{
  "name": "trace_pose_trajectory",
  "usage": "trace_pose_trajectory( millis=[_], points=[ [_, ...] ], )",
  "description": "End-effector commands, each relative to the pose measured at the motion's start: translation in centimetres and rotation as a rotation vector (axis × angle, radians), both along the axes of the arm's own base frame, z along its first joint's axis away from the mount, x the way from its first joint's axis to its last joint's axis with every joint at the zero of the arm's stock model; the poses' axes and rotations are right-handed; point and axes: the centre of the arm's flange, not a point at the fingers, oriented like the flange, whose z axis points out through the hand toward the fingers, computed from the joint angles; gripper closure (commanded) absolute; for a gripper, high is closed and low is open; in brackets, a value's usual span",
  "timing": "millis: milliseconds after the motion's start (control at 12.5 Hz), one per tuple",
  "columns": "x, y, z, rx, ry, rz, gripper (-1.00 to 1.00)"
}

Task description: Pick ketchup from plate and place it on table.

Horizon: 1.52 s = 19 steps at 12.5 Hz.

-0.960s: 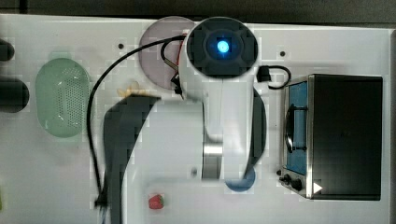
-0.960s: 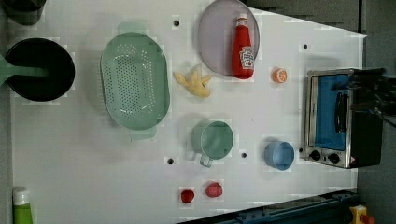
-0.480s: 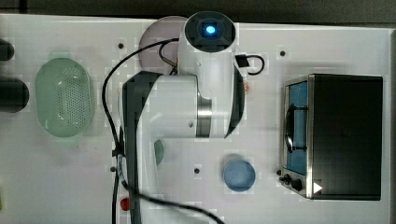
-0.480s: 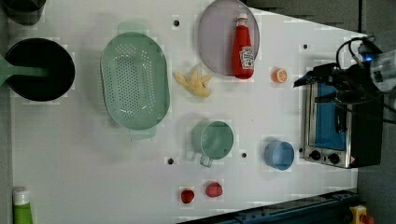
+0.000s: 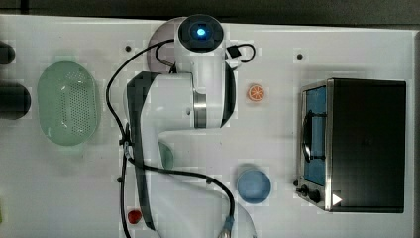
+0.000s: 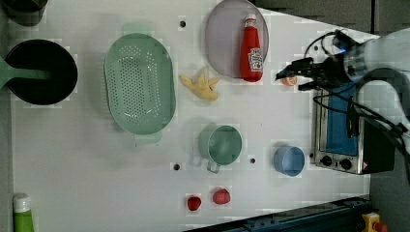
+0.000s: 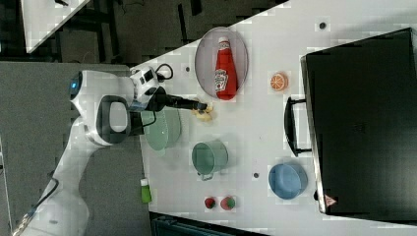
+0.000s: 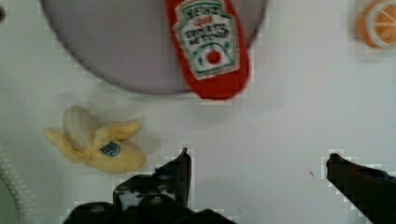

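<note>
The ketchup [image 6: 251,48] is a red squeeze bottle with a white cap, lying flat on the right side of the pale mauve plate [image 6: 223,43] in the left view. The wrist view shows its labelled lower half [image 8: 210,46] overhanging the plate [image 8: 121,51] rim. My gripper [image 8: 259,156] is open with nothing between its fingers, above the white table [image 6: 72,169] just off the bottle's base end. In the left view the gripper [image 6: 289,82] hangs a little to the right of the plate. In the right view the gripper [image 7: 199,104] is to the left of the ketchup [image 7: 224,71].
A peeled banana [image 6: 202,86] lies beside the plate, and an orange slice [image 5: 256,92] is near the gripper. A green colander [image 6: 140,84], teal mug [image 6: 221,144], blue bowl [image 6: 289,160], toaster oven [image 6: 343,130] and black pan [image 6: 41,72] stand around.
The arm has come down and shifted a little from beside the toaster oven toward the plate, entering the left view from its right. The gripper has stayed open.
</note>
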Motion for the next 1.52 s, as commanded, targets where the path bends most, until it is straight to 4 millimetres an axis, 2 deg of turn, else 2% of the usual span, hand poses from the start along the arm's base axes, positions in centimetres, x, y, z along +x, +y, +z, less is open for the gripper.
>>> trace_pose_trajectory(
  millis=[80, 480, 1040, 1280, 1520],
  points=[
    [2.1, -0.5, -1.0, 0.005, -0.090, 0.159, -1.00],
    [3.8, 0.0, -6.6, -0.022, -0.191, 0.215, -1.00],
    [3.8, 0.6, -14.6, -0.002, -0.227, 0.254, -1.00],
    [3.7, 0.6, -17.0, 0.005, -0.249, 0.251, -1.00],
    [3.6, 0.9, -17.8, 0.009, -0.259, 0.253, -1.00]
  ],
)
